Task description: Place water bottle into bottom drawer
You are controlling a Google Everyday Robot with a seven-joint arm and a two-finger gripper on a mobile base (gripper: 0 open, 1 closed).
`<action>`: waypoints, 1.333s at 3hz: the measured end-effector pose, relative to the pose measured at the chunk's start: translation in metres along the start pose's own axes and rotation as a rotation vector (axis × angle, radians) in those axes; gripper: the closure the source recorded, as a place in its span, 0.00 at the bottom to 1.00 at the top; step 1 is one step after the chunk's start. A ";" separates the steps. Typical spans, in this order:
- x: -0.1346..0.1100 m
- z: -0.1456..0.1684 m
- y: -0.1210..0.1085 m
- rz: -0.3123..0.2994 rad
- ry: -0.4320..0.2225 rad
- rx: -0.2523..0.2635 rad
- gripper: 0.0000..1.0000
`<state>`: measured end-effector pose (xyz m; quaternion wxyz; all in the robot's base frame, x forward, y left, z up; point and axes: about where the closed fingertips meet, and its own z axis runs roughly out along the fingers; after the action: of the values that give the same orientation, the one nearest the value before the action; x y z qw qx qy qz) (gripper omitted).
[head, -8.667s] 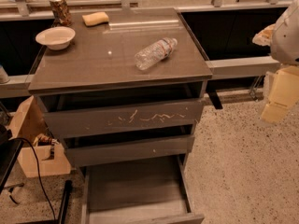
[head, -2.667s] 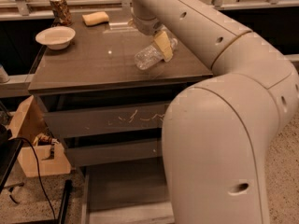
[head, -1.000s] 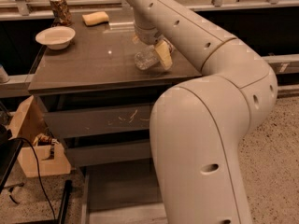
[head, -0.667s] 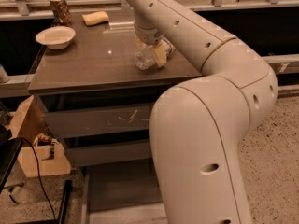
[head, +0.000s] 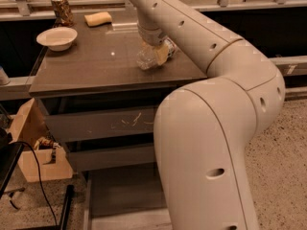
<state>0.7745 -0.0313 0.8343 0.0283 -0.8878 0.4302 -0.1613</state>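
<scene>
1. The gripper (head: 154, 56) is down at the right-hand part of the bench (head: 81, 68), right at the water bottle (head: 145, 61). The wrist above it drops straight from the top of the picture.
2. The water bottle lies on its side on the bench top, slanting from the near left to the far right. Its clear body shows left of the gripper and its far end pokes out on the right.
3. The jaws are closing on the bottle.
4. The arm (head: 216, 128) bends back from the gripper in a big pale elbow that fills the right half of the view and covers the right side of the cabinet.
5. The bottom drawer (head: 125, 195) stands pulled out below the bench. Its flat grey floor is in view, with part of it behind the arm.
6. Above it are the plain middle drawer (head: 112, 157) and the scratched upper drawer (head: 103, 123) – both pushed in.
7. At the far left of the bench sits a white bowl (head: 56, 37), with a patterned can (head: 61, 9) behind it and a yellow sponge (head: 98, 18) just to the right of the can, all well apart from the bottle.
8. A cardboard box (head: 29, 147) stands on the floor left of the cabinet.
</scene>
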 end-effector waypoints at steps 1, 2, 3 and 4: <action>0.000 0.000 0.000 0.000 0.000 0.000 1.00; 0.000 0.000 0.000 0.000 -0.001 0.000 1.00; 0.004 -0.011 0.010 0.022 -0.048 0.047 1.00; 0.018 -0.033 0.034 0.063 -0.063 0.085 1.00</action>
<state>0.7485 -0.0636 0.8633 0.0848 -0.8764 0.4497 -0.1503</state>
